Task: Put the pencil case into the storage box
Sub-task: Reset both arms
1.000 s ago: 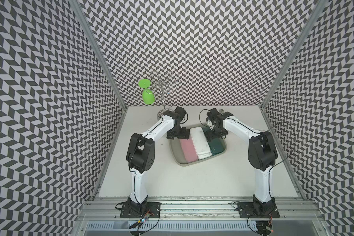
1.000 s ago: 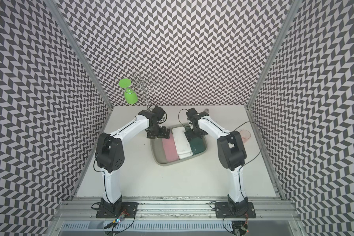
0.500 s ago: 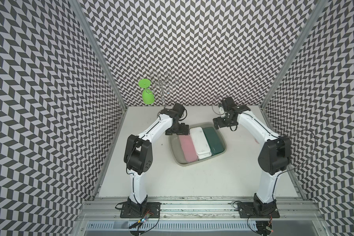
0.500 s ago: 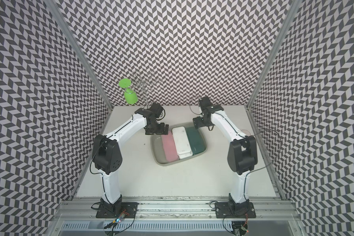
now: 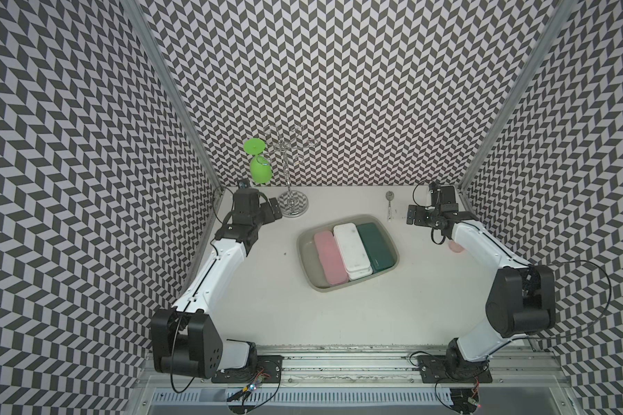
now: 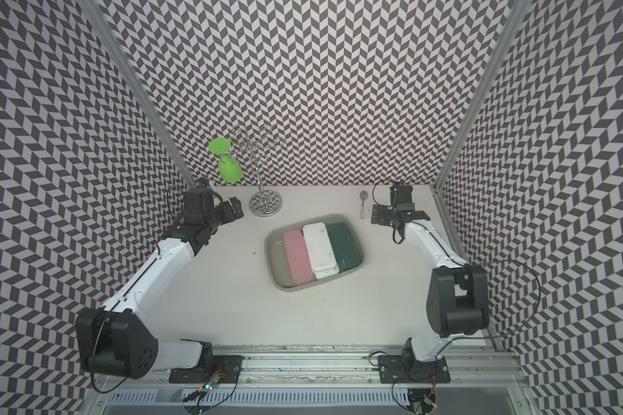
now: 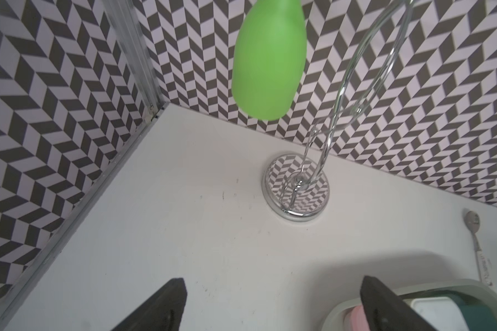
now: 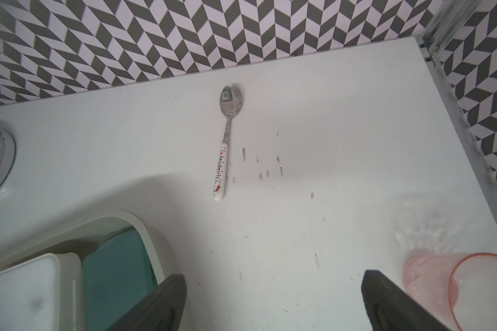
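The grey storage box (image 5: 307, 253) (image 6: 275, 253) stands mid-table in both top views. A pink pencil case (image 5: 330, 258), a white one (image 5: 353, 249) and a dark green one (image 5: 374, 246) lie side by side inside it. My left gripper (image 5: 271, 212) (image 7: 273, 282) hangs open and empty over bare table at the back left, apart from the box. My right gripper (image 5: 412, 215) (image 8: 273, 276) is open and empty at the back right, past the box's far right corner. The box rim (image 8: 152, 246) and the green case (image 8: 118, 269) show in the right wrist view.
A chrome stand (image 5: 292, 204) with a green glass (image 5: 260, 170) hanging on it rises right beside my left gripper. A spoon (image 5: 389, 206) lies by the back wall. A pink cup (image 8: 431, 283) lies under my right forearm. Patterned walls close three sides.
Both grippers pulled away from over the box's far end, the left towards the back left corner, the right towards the back right. The cases stayed in the box.
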